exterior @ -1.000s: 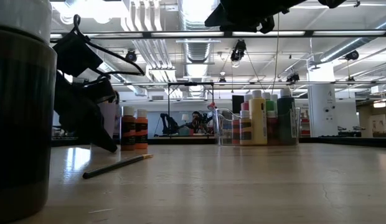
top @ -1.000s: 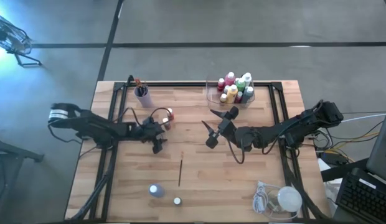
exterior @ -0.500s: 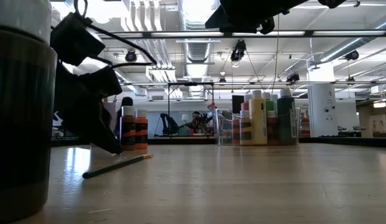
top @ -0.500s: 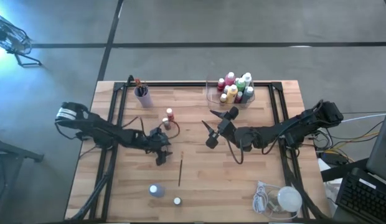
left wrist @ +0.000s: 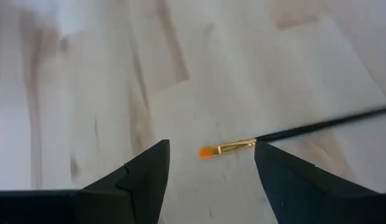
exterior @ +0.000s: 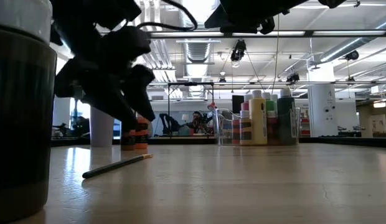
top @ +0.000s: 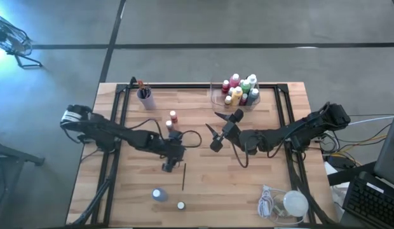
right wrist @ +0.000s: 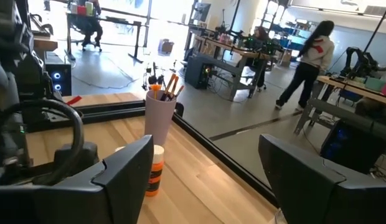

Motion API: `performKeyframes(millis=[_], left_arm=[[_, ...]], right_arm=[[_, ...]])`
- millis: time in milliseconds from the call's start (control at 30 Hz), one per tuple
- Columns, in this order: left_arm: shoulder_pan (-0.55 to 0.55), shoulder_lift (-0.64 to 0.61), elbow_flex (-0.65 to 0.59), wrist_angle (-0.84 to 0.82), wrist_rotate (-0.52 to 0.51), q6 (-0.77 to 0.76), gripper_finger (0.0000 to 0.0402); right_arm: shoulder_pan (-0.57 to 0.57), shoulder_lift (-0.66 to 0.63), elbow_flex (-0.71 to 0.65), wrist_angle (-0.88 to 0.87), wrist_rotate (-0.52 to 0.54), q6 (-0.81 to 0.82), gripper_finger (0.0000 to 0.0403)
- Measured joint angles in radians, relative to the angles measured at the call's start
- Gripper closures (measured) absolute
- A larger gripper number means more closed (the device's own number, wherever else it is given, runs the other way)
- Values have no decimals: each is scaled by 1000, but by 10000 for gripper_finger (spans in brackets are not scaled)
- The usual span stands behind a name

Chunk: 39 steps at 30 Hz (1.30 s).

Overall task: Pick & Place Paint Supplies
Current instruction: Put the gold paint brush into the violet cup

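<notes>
Table: pale wooden top ringed by a dark frame; the broad near-centre lies bare, leaving the widest room to move there.
Left arm: reaches in from the table's left edge toward the middle; left gripper hangs just above the wood with its fingers spread apart, nothing between them; the paintbrush lies close ahead of it.
Right arm: stretches in from the right edge; right gripper waits raised over mid-table, jaws parted and empty, well apart from the left gripper.
Clear tray: sits against the far rail, right of centre; crowded with upright paint bottles.
Purple cup: stands near the far-left corner, brush handles poking from its top.
White lump with cord: rests in the near-right corner, beside the frame.
Loose bottles: two orange-red bottles stand together between cup and left gripper; a blue bottle and a small capped bottle stand near the front edge.
Paintbrush: thin, dark-handled, lying flat on open wood; its orange bristles point toward the left gripper's fingers, not touching them.
</notes>
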Motion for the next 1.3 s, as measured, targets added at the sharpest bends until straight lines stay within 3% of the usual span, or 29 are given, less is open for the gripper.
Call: performKeyframes(millis=[167, 500, 1033, 1300], left_arm=[[0, 26, 75, -105, 46, 249, 167], [29, 133, 102, -167, 36, 451, 193], [39, 286, 253, -274, 41, 520, 195], [71, 346, 271, -282, 111, 535, 195]], right_arm=[[0, 0, 0, -9, 0, -1, 138], [-2, -1, 0, -13, 0, 0, 151], [-11, -2, 0, -24, 1, 1, 113], [-11, -2, 0, -24, 1, 1, 128]])
